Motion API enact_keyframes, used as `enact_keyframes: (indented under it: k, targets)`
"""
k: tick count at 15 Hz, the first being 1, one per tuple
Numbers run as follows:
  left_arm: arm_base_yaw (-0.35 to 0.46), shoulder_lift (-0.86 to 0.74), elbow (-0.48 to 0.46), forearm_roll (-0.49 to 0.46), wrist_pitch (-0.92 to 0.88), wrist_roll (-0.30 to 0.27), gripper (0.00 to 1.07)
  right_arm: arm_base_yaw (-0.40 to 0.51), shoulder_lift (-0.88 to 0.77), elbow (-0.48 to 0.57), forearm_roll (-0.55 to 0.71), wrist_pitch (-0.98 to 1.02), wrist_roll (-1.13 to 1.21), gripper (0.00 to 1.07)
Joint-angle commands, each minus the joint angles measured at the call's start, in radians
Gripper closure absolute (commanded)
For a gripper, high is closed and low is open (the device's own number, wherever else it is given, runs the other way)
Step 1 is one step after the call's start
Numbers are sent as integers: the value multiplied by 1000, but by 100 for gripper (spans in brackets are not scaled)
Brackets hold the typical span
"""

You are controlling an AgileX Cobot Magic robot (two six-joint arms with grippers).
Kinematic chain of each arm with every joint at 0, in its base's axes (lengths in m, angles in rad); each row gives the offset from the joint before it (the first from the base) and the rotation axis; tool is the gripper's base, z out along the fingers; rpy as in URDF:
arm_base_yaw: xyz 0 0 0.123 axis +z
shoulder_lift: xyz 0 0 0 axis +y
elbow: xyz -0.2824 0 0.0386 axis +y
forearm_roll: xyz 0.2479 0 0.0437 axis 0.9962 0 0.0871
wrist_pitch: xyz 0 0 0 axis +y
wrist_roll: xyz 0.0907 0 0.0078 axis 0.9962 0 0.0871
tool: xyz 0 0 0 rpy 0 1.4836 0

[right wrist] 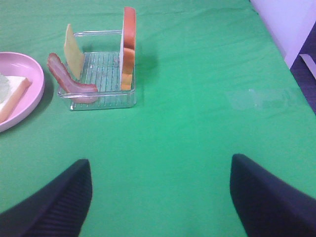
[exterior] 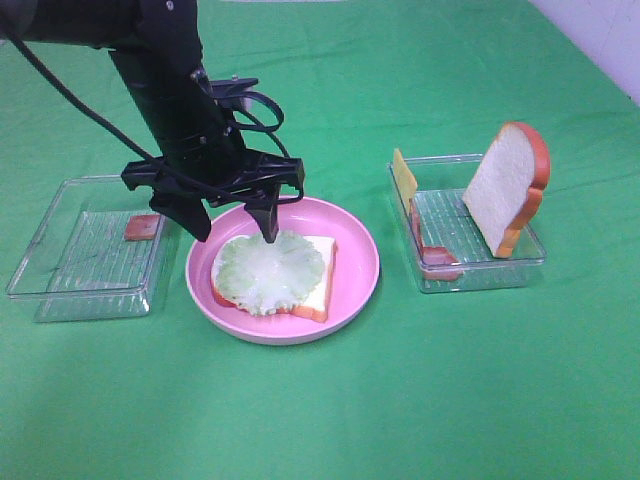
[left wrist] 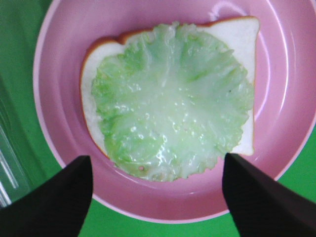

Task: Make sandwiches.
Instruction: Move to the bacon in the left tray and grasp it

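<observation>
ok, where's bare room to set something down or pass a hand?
Free: the wide green cloth strip in front of the pink plate and both trays, and the cloth right of the right tray. The left tray floor is mostly bare. Crowded: the plate, under the left gripper; the plate-to-tray gaps are narrow.

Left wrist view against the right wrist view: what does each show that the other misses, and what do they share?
Only the left wrist view: the left gripper, open over the pink plate, and the whole lettuce leaf lying on a bread slice. Only the right wrist view: the right gripper, open over the green cloth, and a clear tray holding an upright bread slice, a cheese slice and a bacon strip. Both: the pink plate, the bread slice on it and the green cloth.
</observation>
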Motion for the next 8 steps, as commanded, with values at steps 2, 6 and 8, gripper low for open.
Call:
enact_keyframes:
  k: [2,6,8]
  targets:
    - [-1,-39,-108,85,66,-19,30,-6,-15,2,4,-2,-8,34]
    - [44,-38,-278,166,220,-116,30,-6,-15,2,4,-2,-8,34]
    - [90,-38,-298,166,263,-119,30,-6,-15,2,4,-2,-8,34]
